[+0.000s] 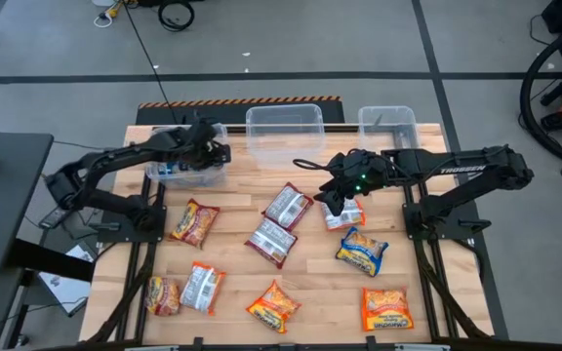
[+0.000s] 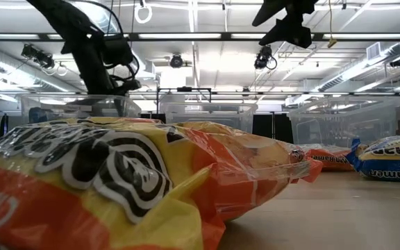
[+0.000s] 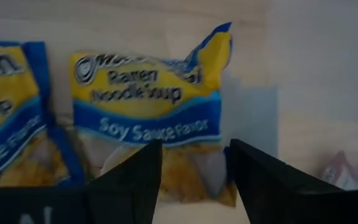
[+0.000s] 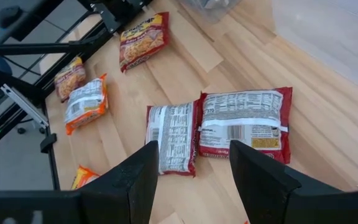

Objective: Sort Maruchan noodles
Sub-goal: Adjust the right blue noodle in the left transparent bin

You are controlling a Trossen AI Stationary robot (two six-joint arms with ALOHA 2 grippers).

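We find the Maruchan noodles (image 1: pixel 269 240) scattered over the bench (image 1: pixel 232 219): two dark red packets (image 4: pixel 219 129) lie side by side at its middle, orange ones toward the near edge, a blue-yellow one (image 1: pixel 361 251) to the right. Two blue-yellow soy sauce packets (image 3: pixel 148 118) already sit in the left tub (image 1: pixel 185 172), so we judge that tub takes that colour. The left claw (image 3: pixel 194 165) hangs over them, fingers parted and empty, as after a release. The right claw (image 4: pixel 191 165), also parted and empty, hovers above the red pair, likely its next pick.
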